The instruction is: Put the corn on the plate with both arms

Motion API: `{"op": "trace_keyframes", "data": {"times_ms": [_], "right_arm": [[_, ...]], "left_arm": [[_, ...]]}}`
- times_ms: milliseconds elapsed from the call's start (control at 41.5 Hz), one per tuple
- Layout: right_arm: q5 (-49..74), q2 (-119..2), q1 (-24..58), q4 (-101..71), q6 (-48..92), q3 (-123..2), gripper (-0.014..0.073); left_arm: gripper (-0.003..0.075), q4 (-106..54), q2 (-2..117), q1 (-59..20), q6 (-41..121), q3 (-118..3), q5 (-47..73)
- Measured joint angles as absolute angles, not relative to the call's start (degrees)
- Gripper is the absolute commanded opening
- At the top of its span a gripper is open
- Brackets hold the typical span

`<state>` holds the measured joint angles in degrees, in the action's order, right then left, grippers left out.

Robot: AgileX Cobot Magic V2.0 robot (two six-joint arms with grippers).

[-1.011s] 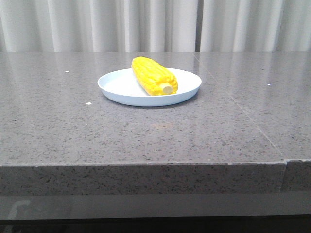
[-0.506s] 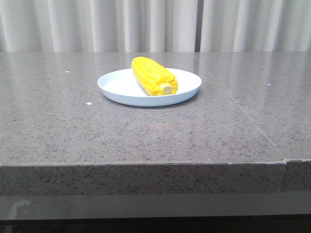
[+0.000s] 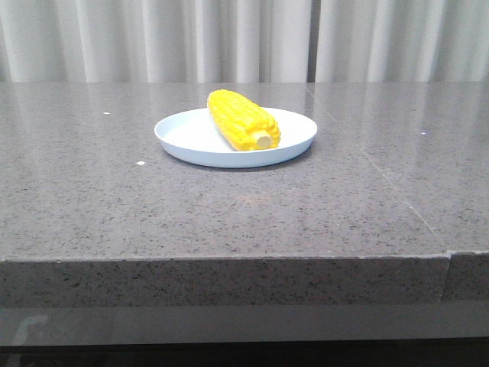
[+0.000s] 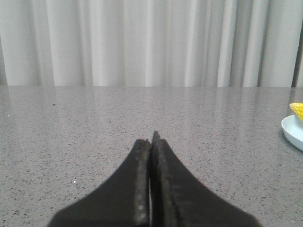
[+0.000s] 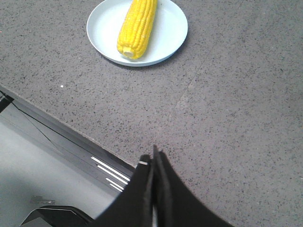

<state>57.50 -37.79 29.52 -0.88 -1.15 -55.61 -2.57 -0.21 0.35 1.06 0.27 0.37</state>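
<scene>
The yellow corn (image 3: 243, 120) lies on the pale plate (image 3: 183, 138) in the middle of the grey stone table, its pale stub end toward the camera. From the right wrist the corn (image 5: 137, 27) and plate (image 5: 102, 30) show far ahead of my right gripper (image 5: 152, 156), which is shut on nothing near the table's front edge. My left gripper (image 4: 151, 138) is shut and empty over bare table, with only a sliver of the plate (image 4: 292, 133) and corn (image 4: 297, 109) at that view's edge. Neither gripper appears in the front view.
The speckled grey table (image 3: 114, 199) has a seam line (image 3: 397, 195) running toward its front right. White curtains (image 3: 229, 38) hang behind it. Below the table's front edge the floor (image 5: 38, 161) shows in the right wrist view.
</scene>
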Motion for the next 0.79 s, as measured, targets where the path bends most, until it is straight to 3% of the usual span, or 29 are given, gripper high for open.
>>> {"op": "trace_keyframes", "data": {"times_ms": [602, 795], "right_arm": [[56.5, -37.2, 29.4, -0.7, -1.1, -54.9, -0.0068], [42.2, -30.5, 20.5, -0.7, -1.1, -43.6, -0.0068]], "left_arm": [[-0.0020, -2.6, -0.2, 0.3, 1.1, 0.3, 0.4], [-0.0020, -2.6, -0.2, 0.3, 1.1, 0.3, 0.4]]}}
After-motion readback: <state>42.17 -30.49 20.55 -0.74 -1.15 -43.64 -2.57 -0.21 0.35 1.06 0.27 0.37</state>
